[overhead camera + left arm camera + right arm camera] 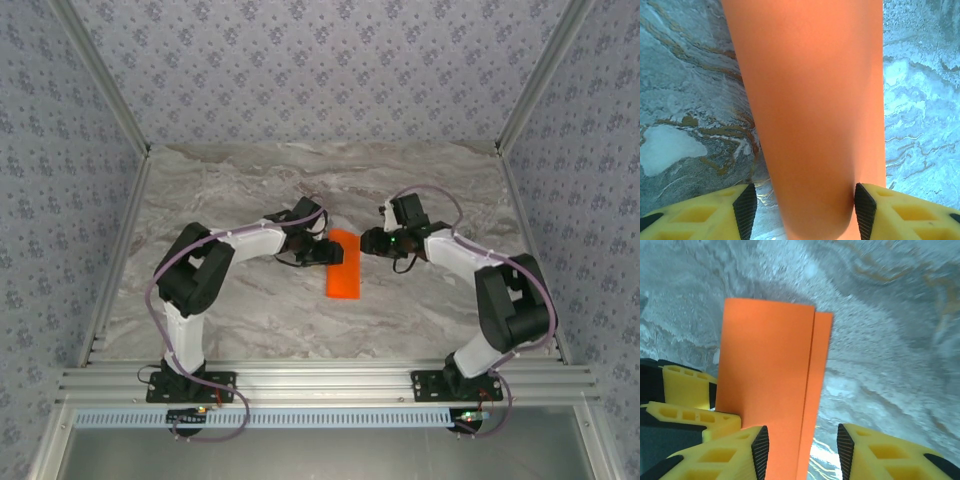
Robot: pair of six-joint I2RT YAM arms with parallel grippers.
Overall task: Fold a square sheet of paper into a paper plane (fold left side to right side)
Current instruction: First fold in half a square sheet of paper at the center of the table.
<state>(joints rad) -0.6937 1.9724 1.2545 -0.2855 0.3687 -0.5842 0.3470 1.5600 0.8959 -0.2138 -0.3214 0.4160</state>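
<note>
The square sheet of paper (343,265) lies on the marble table, folded in half into a narrow bright orange strip. My left gripper (323,252) is at the strip's upper left edge and my right gripper (367,243) at its upper right corner. In the left wrist view the rounded, uncreased fold of the paper (810,110) bulges between the partly open fingers of the left gripper (805,212), touching the right pad (864,210). In the right wrist view the paper (770,380) runs past the left pad (760,450) of the open right gripper (802,450); its top layer stops short of the bottom layer's edge.
The grey-veined marble table (250,190) extends around the paper, bounded by patterned walls (320,60) and an aluminium rail (330,380) at the near edge. The left gripper's yellow fingers (685,402) sit close beside the right gripper.
</note>
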